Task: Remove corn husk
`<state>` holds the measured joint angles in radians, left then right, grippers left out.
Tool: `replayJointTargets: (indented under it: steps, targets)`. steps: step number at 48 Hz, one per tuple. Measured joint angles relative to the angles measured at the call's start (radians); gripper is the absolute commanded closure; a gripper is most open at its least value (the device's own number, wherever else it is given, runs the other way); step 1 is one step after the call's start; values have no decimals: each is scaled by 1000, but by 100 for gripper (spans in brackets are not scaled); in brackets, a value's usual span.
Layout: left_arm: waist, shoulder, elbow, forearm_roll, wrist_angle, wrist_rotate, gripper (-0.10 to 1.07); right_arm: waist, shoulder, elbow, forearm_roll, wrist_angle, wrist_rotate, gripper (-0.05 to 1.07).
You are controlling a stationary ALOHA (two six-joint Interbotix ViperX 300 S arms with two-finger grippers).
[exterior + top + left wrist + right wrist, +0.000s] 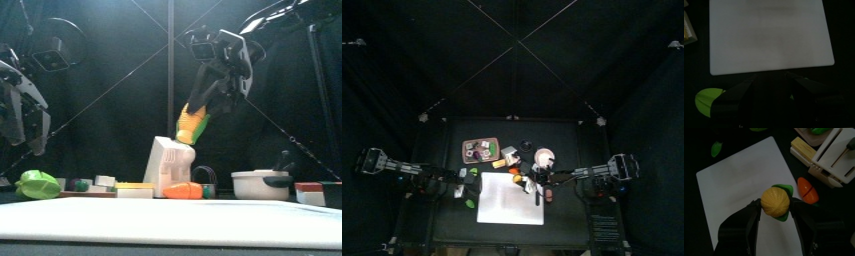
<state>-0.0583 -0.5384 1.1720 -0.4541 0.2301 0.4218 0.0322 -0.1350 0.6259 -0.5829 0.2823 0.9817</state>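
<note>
the right end effector (776, 213) is clamped on the corn (775, 201), its two black jaws pressing the yellow cob from either side, with green husk (784, 190) leaves showing behind and beside the kernels. in the front view the corn (193, 124) hangs in the air, tilted, well above the bench (171, 246), with the right end effector (203, 100) gripping its upper end and the green husk (201, 128) running along its lower side. below it in the right wrist view lies the white cutting board (737, 183), and just off the board's edge sits an orange piece (807, 190) beside a white rack (834, 158) and a pale wooden block (804, 148). a green scrap (716, 149) lies on the dark bench beyond the board's far corner.

the left end effector (769, 97) stands wide open and holds nothing, hovering near one edge of the white cutting board (769, 35), with a lime-green piece (707, 97) on the bench just beside one jaw. in the front view the same lime-green piece (38, 184) rests at the left, and a white pot (261, 184) stands at the right.
</note>
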Motion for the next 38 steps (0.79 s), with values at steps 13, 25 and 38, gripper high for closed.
replayJointTargets:
  steps: [13,25,38]
  targets:
    - [31,0,-2,67,-256,2,13,5,0,0,-101,0,-3,46]
    - [77,20,-58,114,-632,9,13,34,0,-3,-276,5,-2,46]
    - [124,132,-149,153,-750,3,13,38,0,-21,-331,23,-2,46]
